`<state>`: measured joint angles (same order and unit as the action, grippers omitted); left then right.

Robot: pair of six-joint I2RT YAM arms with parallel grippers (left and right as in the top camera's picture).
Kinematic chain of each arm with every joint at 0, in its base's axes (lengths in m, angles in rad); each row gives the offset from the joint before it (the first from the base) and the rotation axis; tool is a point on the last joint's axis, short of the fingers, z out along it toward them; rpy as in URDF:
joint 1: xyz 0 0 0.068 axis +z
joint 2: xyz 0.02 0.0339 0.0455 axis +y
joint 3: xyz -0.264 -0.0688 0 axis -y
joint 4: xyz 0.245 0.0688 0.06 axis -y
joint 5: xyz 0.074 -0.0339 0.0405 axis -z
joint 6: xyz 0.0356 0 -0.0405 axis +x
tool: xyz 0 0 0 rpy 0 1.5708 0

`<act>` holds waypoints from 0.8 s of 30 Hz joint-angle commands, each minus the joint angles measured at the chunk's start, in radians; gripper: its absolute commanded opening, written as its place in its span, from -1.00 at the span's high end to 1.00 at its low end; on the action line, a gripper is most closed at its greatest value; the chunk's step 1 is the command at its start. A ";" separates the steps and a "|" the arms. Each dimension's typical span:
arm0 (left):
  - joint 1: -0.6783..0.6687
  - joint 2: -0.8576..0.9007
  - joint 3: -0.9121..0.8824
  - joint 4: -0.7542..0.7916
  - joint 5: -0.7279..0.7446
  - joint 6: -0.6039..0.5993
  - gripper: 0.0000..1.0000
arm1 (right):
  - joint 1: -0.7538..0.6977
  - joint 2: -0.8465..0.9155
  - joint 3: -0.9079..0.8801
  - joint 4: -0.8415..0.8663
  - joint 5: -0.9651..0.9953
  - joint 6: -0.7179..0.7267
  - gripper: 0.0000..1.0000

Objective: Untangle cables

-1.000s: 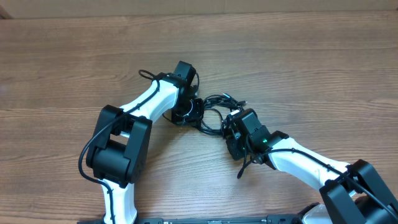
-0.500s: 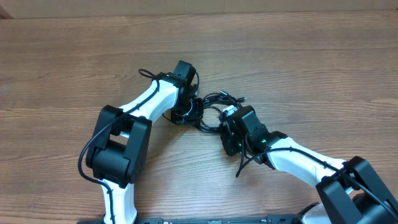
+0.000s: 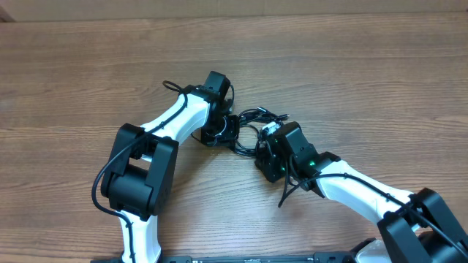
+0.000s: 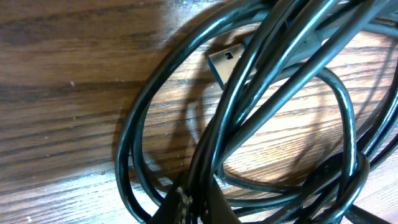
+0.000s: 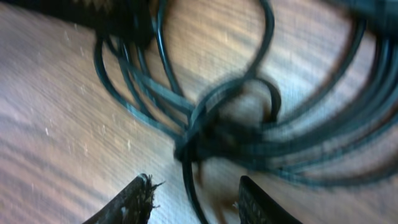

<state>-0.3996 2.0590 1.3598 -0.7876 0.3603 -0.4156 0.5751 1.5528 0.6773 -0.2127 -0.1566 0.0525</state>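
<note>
Cables [image 3: 252, 117] bunch just beyond the parted right gripper [image 5: 196, 190], one strand between its fingers [image 5: 134, 202]; the left gripper [image 4: 193, 208] pinches several. Closing should catch that strand alone.

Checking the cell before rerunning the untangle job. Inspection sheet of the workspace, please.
Surface: wood-grain table, no damage seen.
Job's things: black cables tangled in overlapping loops at mid-table, between the two hands. A blue-silver USB plug lies on the wood with strands crossing over it.
Clutter: nothing seen.
Hands: left hand shut on a few strands. Right hand open, with one strand passing between its fingers, not pinched.
Cables: arm wiring loops off the left arm, apart from the tangle.
Surroundings: pale strip beyond the table's far edge; otherwise nothing seen.
</note>
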 commanded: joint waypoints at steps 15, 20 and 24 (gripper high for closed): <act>-0.006 0.008 -0.018 0.003 -0.053 0.020 0.92 | 0.007 0.022 -0.037 0.008 -0.003 0.000 0.93; -0.006 0.008 -0.018 0.003 -0.053 0.020 0.92 | 0.007 0.022 -0.031 0.130 -0.003 0.000 0.93; -0.006 0.008 -0.018 0.004 -0.053 0.023 0.92 | 0.006 0.022 -0.010 0.175 -0.002 0.000 0.93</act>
<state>-0.3996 2.0590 1.3598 -0.7872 0.3599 -0.4160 0.5785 1.5723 0.6430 -0.0597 -0.1600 0.0517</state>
